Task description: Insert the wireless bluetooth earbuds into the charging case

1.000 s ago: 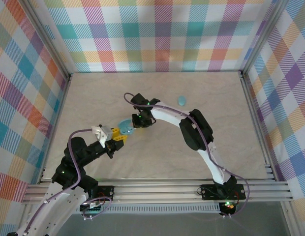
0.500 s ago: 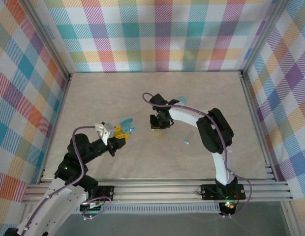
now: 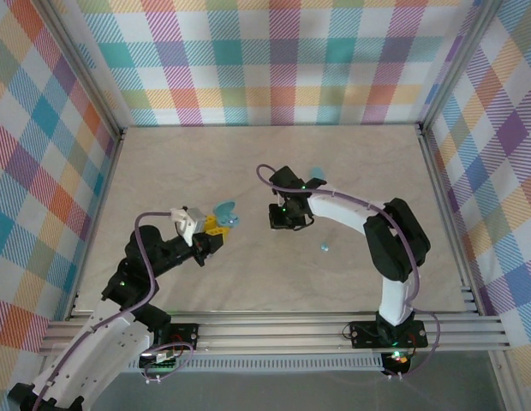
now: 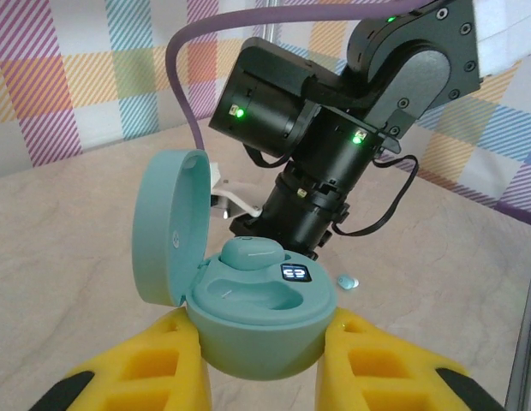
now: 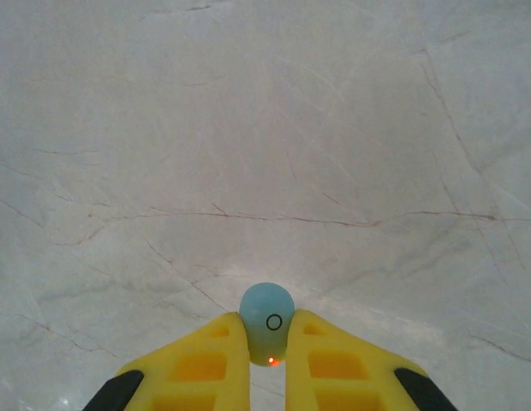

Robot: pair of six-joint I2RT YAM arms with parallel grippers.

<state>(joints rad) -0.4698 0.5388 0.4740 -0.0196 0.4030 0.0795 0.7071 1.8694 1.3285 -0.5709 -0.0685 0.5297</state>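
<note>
We clamp the open case (image 4: 167, 227) in our left gripper (image 4: 259, 347), one earbud (image 4: 253, 252) seated inside; our right gripper (image 5: 267, 341) pinches a second earbud (image 5: 266, 306) above the table (image 5: 265, 128).

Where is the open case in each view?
Top external: case left of centre, held by the left gripper.
Left wrist: case bottom centre, lid raised on its left.
Right wrist: bare table, with the right gripper pinching an earbud.
Shared landmark: the loose earbud on the table, seen right of the case from the left wrist.
</note>
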